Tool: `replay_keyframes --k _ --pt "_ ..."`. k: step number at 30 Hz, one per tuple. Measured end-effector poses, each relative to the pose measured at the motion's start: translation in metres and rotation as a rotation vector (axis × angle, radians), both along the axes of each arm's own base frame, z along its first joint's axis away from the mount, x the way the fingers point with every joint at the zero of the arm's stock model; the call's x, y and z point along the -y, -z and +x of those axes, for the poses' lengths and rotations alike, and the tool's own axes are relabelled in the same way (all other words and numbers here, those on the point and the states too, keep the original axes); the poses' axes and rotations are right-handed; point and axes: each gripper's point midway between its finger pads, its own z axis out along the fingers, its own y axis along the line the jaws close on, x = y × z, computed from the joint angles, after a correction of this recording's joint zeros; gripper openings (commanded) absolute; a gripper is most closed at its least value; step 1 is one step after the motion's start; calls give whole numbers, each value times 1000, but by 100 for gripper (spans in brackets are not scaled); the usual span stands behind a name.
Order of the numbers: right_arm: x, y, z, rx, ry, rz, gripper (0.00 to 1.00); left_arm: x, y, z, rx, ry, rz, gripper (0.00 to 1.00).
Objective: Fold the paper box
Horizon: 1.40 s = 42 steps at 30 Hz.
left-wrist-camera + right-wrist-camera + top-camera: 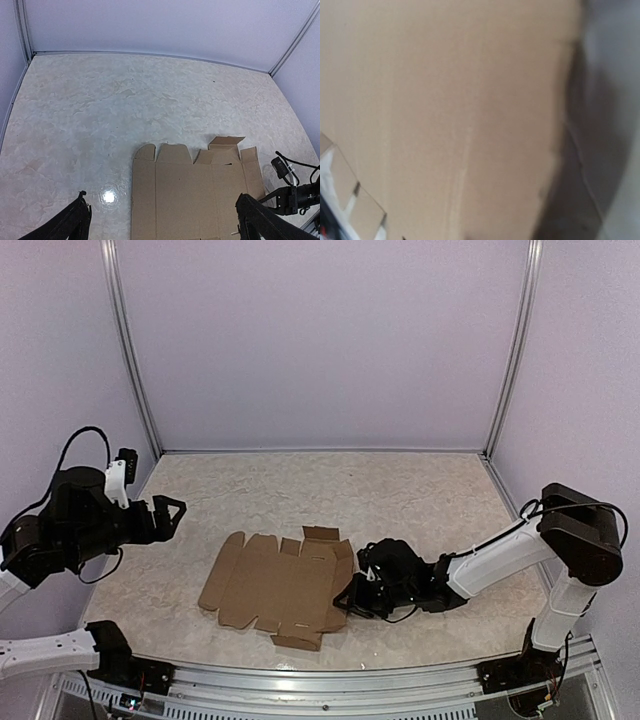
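My right claw [352, 598] sits low at the right edge of the paper box [275, 590], in the lower centre of the top view. My wrist view is filled with blurred brown board, so I cannot tell whether the claw is clenched on that edge or only beside it. My left claw [172, 511] hangs released, jaws wide, at the left of the frame, well apart from the sheet. The box is a die-cut cardboard sheet lying flat on the desk [420, 500], with tabs along its far and near edges. I judge it light and thin, stiff across its panels but ready to bend at the creases, and apt to slide on the glossy desk. I would take an outer flap by its edge while the other claw pins the middle panel.
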Motion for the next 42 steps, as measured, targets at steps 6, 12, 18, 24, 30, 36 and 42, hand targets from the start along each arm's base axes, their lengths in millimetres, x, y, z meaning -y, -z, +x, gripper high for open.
replay_keyframes --k 6,12,18,24,30,36,42 --pt "0 -2 2 10 10 6 0 -3 -2 -1 10 -5 -2 99" --pt "3 -10 3 55 -16 -17 0 -10 0 -4 -1 -21 35 99" --pt "0 -34 12 124 -115 -44 0 -14 -12 -4 18 -24 49 99" --pt "6 -64 38 232 -252 -155 0 -14 -7 -2 4 -25 94 99" --pt "14 -102 56 362 -419 -288 0 -14 -1 3 -11 -35 137 99" --pt "21 -135 69 501 -584 -446 0 -15 0 8 -4 -47 170 99" --pt "22 -141 78 576 -766 -578 0 -5 0 18 12 -24 191 99"
